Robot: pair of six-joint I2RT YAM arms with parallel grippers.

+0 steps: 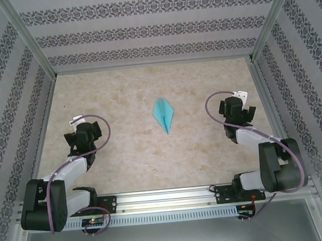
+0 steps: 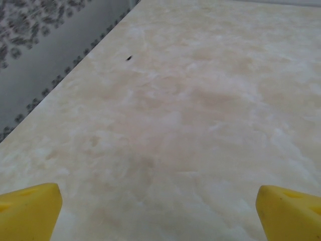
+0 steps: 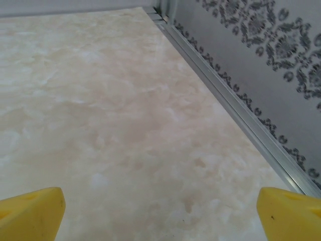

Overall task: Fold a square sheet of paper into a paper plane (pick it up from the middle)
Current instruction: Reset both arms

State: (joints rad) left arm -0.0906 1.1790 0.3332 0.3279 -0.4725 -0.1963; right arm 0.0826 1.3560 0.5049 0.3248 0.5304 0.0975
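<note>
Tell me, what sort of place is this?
Probably a robot test booth: a beige marble-patterned tabletop boxed in by grey patterned walls, black-and-white left arm and right arm mounted on a silver aluminium rail, one turquoise-blue folded paper plane lying between them.

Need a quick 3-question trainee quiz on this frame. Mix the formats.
1. True or false: the right gripper holds the plane.
2. The left gripper is: A) open, B) shut on the plane, C) shut on nothing.
3. Fill in: the plane lies on the table ___ the two grippers.
Key: 1 false; 2 A; 3 between.
</note>
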